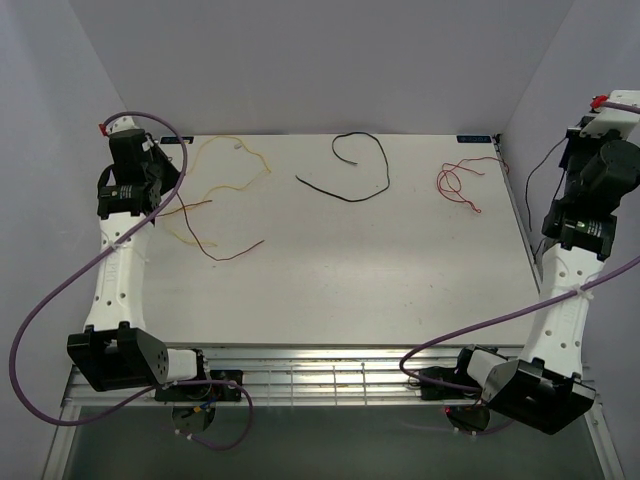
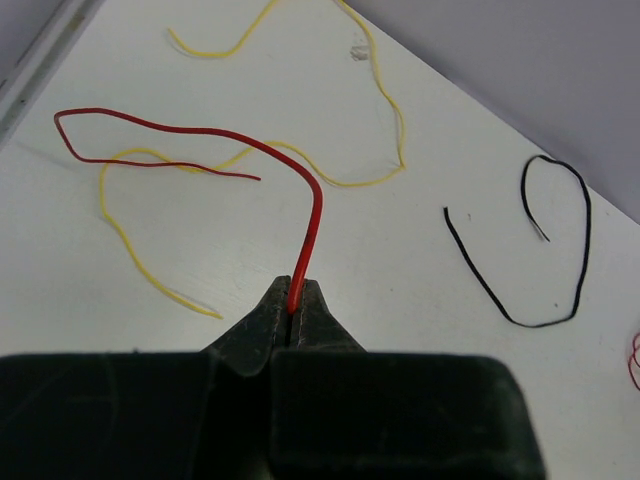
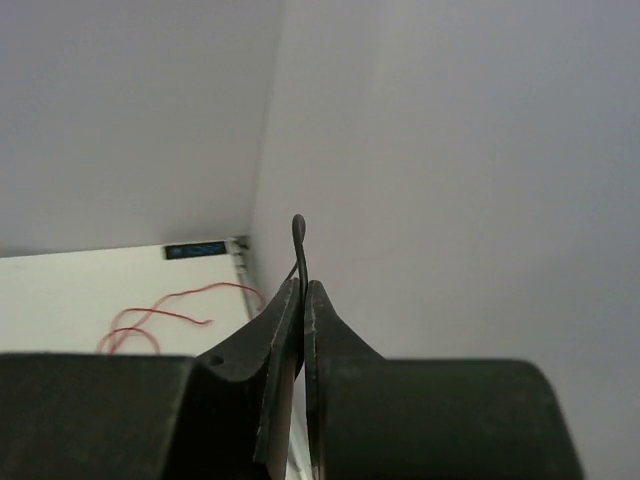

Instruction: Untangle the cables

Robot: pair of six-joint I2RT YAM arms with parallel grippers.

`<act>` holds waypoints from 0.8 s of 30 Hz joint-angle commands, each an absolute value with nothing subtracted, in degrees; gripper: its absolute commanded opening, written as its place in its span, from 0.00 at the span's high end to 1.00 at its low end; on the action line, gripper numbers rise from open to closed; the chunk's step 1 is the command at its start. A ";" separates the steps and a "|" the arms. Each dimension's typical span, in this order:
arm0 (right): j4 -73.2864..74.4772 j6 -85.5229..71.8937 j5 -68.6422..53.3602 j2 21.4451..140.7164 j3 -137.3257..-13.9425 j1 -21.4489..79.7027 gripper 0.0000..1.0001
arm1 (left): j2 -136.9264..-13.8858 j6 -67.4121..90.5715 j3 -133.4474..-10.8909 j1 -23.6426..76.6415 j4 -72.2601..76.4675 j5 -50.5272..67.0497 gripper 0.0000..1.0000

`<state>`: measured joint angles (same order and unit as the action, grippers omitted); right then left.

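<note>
My left gripper [image 2: 295, 300] is shut partway along a red cable [image 2: 310, 215], which arcs up and left over the white table. In the top view this gripper [image 1: 168, 190] is at the far left, with the red cable [image 1: 200, 240] trailing beside thin yellow cables [image 1: 235, 165]. The yellow cables [image 2: 385, 120] lie loose past the jaws. A black cable [image 1: 355, 170] lies alone at the back middle and also shows in the left wrist view [image 2: 560, 250]. My right gripper [image 3: 303, 290] is raised at the right wall, shut on a thin dark wire [image 3: 298, 235]. Another red cable [image 1: 460, 180] lies at the back right.
Grey walls close in the table on the left, back and right. A metal grate [image 1: 330, 375] runs along the near edge between the arm bases. Thick purple cables [image 1: 60, 290] loop off both arms. A blue label [image 3: 195, 249] marks the back right corner.
</note>
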<state>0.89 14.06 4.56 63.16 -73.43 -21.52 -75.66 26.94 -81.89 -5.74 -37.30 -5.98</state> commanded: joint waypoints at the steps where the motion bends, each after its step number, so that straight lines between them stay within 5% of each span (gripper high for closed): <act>1: -0.09 8.97 -16.57 60.91 -78.13 -20.92 0.92 | -72.69 25.58 -82.53 -5.45 -34.37 3.94 1.00; 7: -0.79 2.82 -32.41 58.36 -79.63 -16.89 0.92 | -70.23 25.93 -81.91 -5.45 -32.26 9.40 1.00; 15: -1.14 1.41 -35.68 58.01 -78.23 4.73 0.92 | -69.17 26.72 -85.51 -4.66 -28.48 15.29 1.00; 24: -8.00 -7.21 -37.71 58.62 -59.26 19.68 0.92 | -69.61 27.60 -85.08 -3.52 -25.75 14.86 1.00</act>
